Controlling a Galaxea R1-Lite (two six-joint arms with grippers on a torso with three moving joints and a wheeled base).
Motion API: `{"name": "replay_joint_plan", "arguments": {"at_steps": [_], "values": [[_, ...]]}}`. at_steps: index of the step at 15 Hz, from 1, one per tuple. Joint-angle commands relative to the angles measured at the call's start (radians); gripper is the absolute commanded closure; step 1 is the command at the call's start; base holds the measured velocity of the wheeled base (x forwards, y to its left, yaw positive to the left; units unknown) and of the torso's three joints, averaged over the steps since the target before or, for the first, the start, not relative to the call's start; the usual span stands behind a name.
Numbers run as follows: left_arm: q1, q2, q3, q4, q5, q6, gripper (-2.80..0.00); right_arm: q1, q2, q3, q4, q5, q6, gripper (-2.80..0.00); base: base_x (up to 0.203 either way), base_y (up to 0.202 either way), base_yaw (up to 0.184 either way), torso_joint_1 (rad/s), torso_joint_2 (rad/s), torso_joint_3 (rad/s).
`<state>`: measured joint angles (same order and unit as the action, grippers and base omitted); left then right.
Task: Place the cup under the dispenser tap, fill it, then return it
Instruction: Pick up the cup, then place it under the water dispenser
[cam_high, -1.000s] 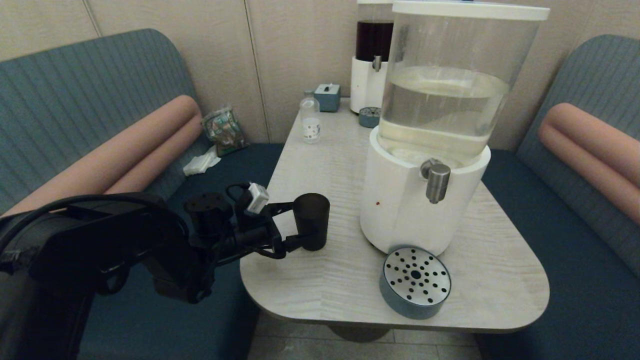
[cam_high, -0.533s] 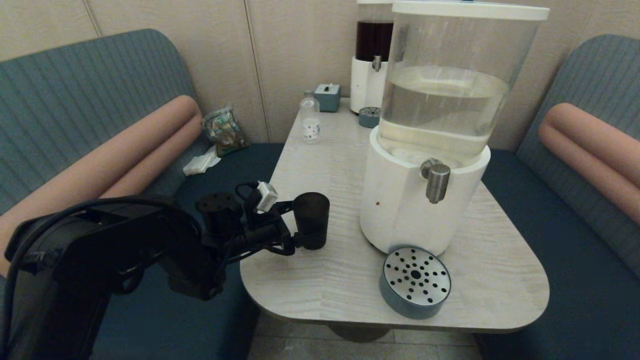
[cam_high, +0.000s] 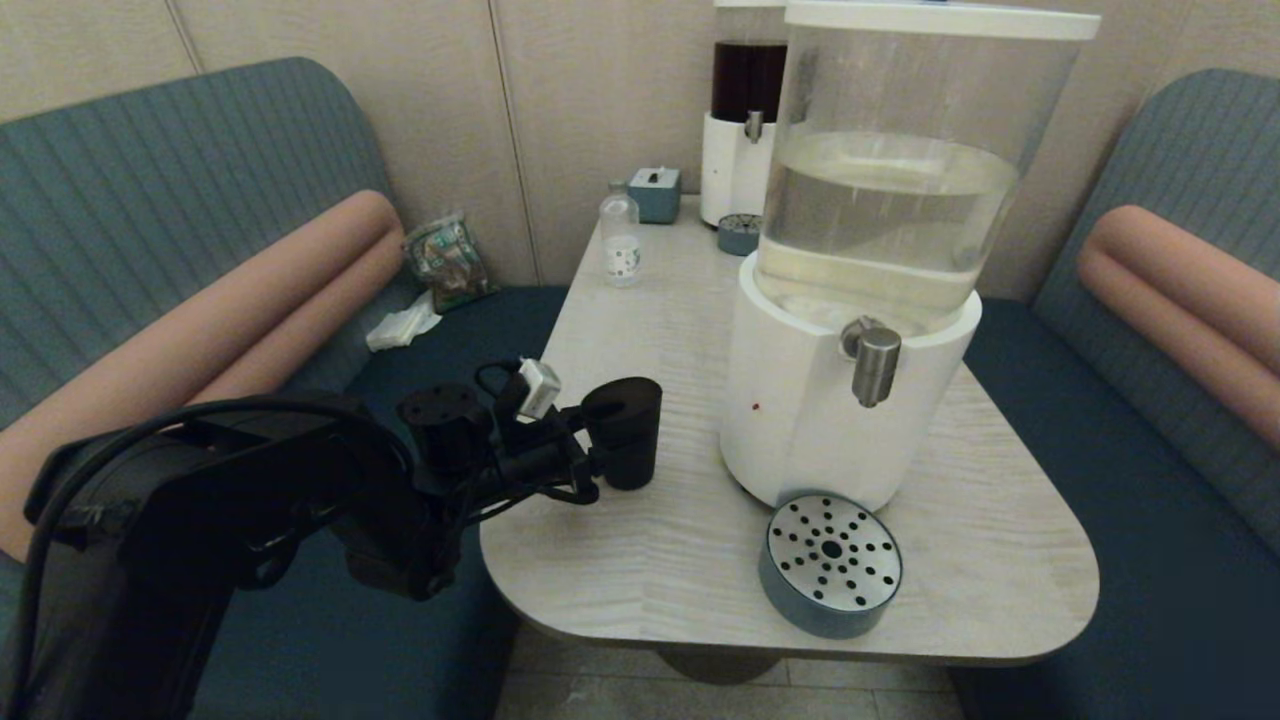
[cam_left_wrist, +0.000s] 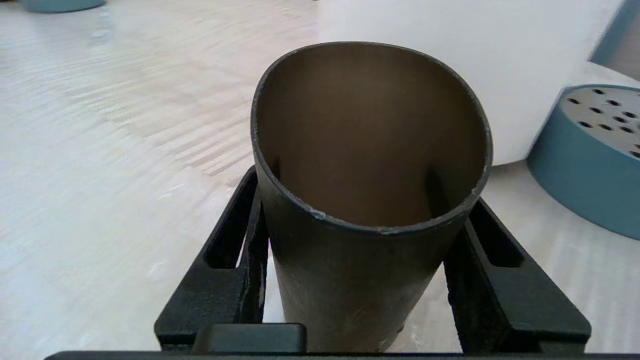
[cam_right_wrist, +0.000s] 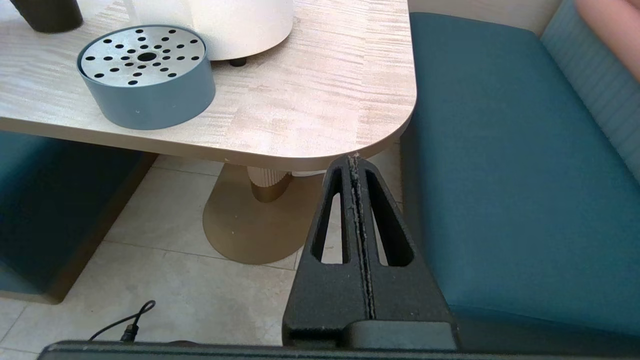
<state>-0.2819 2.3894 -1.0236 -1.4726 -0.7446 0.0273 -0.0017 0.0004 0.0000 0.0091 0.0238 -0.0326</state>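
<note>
The dark tapered cup (cam_high: 628, 432) is at the table's left edge, tipped slightly toward my left arm, its base seeming just off the tabletop. My left gripper (cam_high: 608, 455) is shut on the cup, one finger on each side. The left wrist view looks into the empty cup (cam_left_wrist: 370, 150), with black fingers (cam_left_wrist: 245, 235) against its walls. The steel dispenser tap (cam_high: 876, 365) juts from the large dispenser (cam_high: 850, 410), to the right of the cup. My right gripper (cam_right_wrist: 355, 162) is shut and empty, parked below the table's near right corner.
A round teal drip tray (cam_high: 832, 565) with a perforated steel top sits below the tap. A smaller dispenser with dark red liquid (cam_high: 745, 120), a clear bottle (cam_high: 621, 240) and a teal box (cam_high: 655, 193) stand at the far end. Blue benches flank the table (cam_high: 650, 580).
My left gripper moved a little forward around the cup. The cup went from upright on the table to slightly tipped and raised.
</note>
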Motion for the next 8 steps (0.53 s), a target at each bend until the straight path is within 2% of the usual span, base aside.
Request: {"name": "replay_joint_plan", "arguments": {"at_steps": [1,6,8], "values": [[0.000,-0.023,0.009,-0.011,0.013,-0.002,0.00,0.000,0.000,0.000,0.000,0.001,0.000,0.00,0.000,0.000,0.000,0.000,0.00,0.000],[0.000,-0.215,0.142,-0.053,0.032,-0.043,0.00,0.000,0.000,0.000,0.001,0.001,-0.001,0.00,0.000,0.000,0.000,0.000,0.00,0.000],[-0.039,-0.288,0.196,-0.055,0.052,-0.050,0.00,0.000,0.000,0.000,0.000,0.001,-0.001,0.00,0.000,0.000,0.000,0.000,0.00,0.000]]}}
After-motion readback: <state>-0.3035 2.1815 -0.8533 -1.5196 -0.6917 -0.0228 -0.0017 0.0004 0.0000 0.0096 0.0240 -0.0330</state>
